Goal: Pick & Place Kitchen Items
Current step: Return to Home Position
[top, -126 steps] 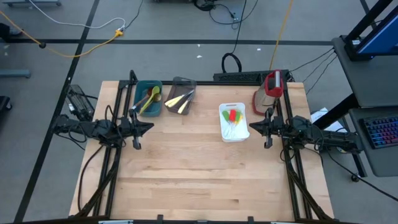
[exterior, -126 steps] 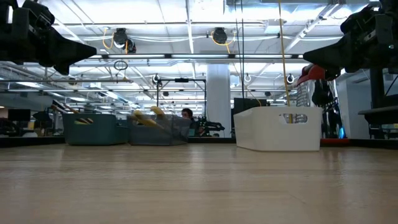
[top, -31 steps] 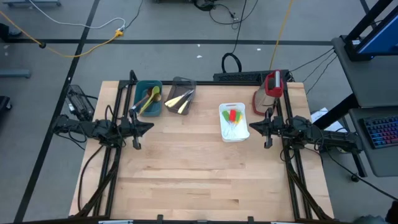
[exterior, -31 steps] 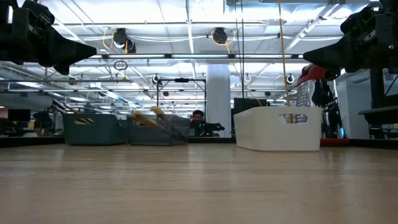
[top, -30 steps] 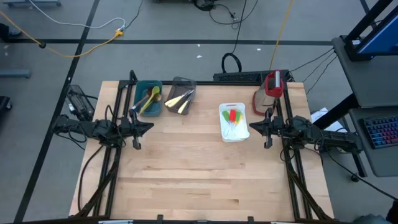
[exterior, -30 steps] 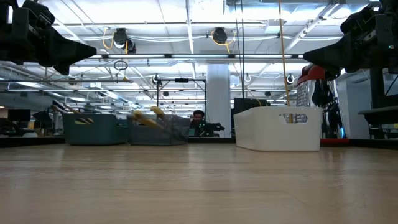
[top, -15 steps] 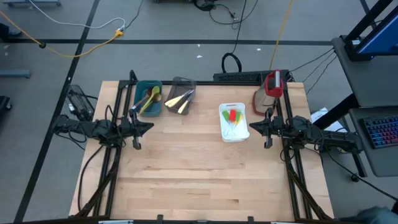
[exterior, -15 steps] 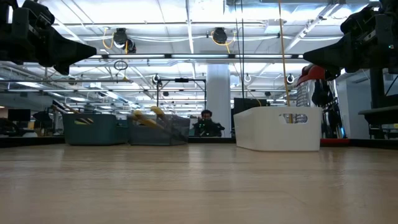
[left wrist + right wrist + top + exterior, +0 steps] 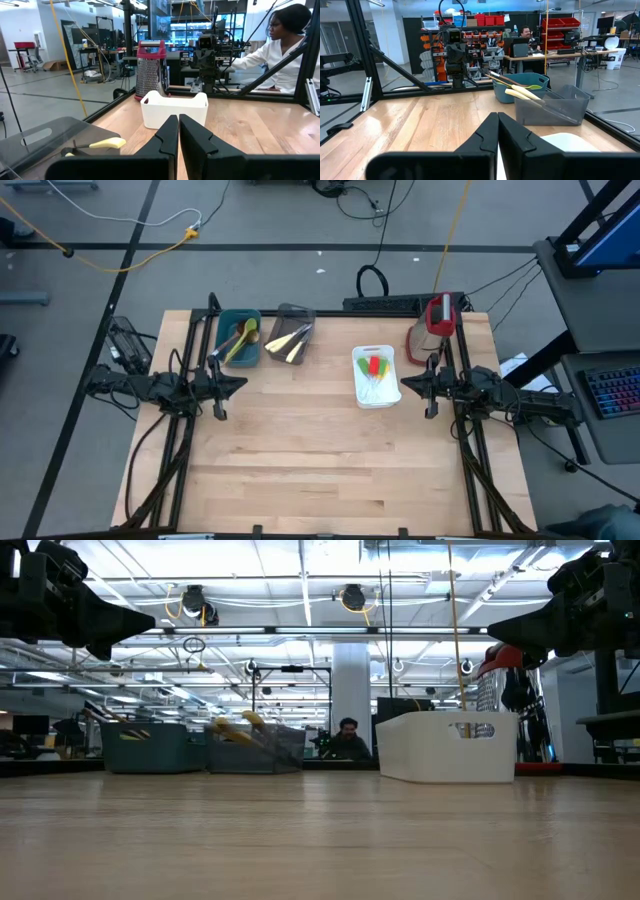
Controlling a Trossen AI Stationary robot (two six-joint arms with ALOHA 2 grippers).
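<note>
Lying in tubs [image 9: 378, 404], kitchen items [image 9: 375, 367] well apart from left gripper [image 9: 242, 383], right gripper [image 9: 404, 386], fingers [image 9: 167, 134] pressed together.

From high overhead, looks straight down on the whole bench [image 9: 320, 470], floor [image 9: 300, 220] showing past every edge but the near one. From bench-top height, looks level and close over the near boards toward the white bin [image 9: 447, 750] right of centre. From the left wrist, looks past the left hand [image 9: 178, 117] at frame bottom, across to the white bin and the right arm [image 9: 207, 55] behind it. From the right wrist, faces the opposite way past the right hand [image 9: 497, 115], toward the teal tub [image 9: 535, 82] and grey tub [image 9: 555, 112] at centre right. Shares the white bin among high, low and left wrist views.
</note>
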